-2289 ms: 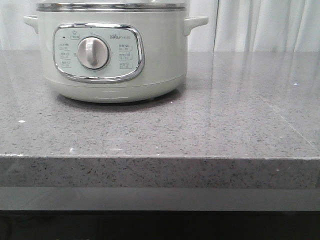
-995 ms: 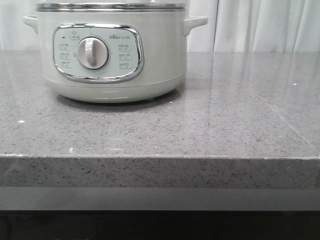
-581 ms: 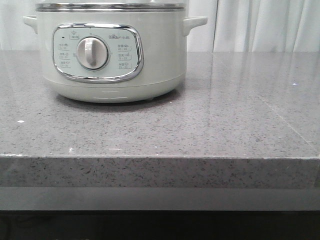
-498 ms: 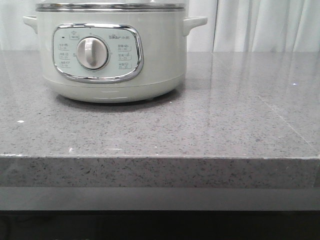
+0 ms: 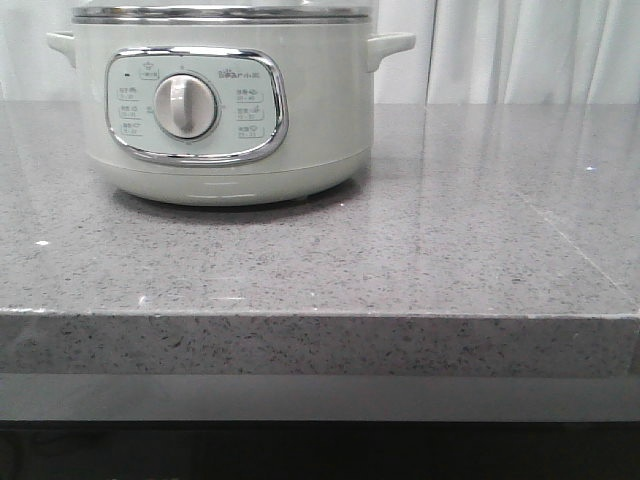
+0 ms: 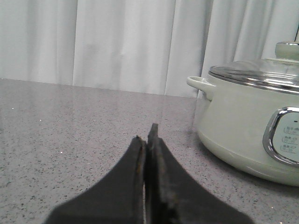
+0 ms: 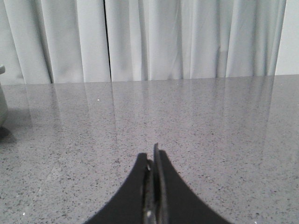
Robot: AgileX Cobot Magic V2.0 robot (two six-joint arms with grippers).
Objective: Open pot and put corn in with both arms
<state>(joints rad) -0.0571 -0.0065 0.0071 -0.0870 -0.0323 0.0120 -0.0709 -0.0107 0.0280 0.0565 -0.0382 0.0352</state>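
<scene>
**Both grippers closed and empty; pot lidded on the counter**

Left gripper, seen in the left wrist view, has its two dark fingers pressed together tip to tip, with nothing held between them. It sits low over the speckled grey counter, and the pot stands near it, off to one side and apart from the fingertips. Right gripper, seen in the right wrist view, is likewise drawn together, its fingers meeting along a thin seam and clamping nothing; bare counter lies ahead of it, and only a sliver of the pot's pale wall shows at the picture's edge.

From the front, the pot occupies the left rear part of the counter, resting flat on its base. Its chrome-framed control panel faces the camera, with the round dial at its centre. One side handle projects toward the right, the other toward the left. A glass lid with a steel rim sits on the pot, topped by a pale knob. White curtains hang behind the counter. Neither arm appears in the front view.
</scene>
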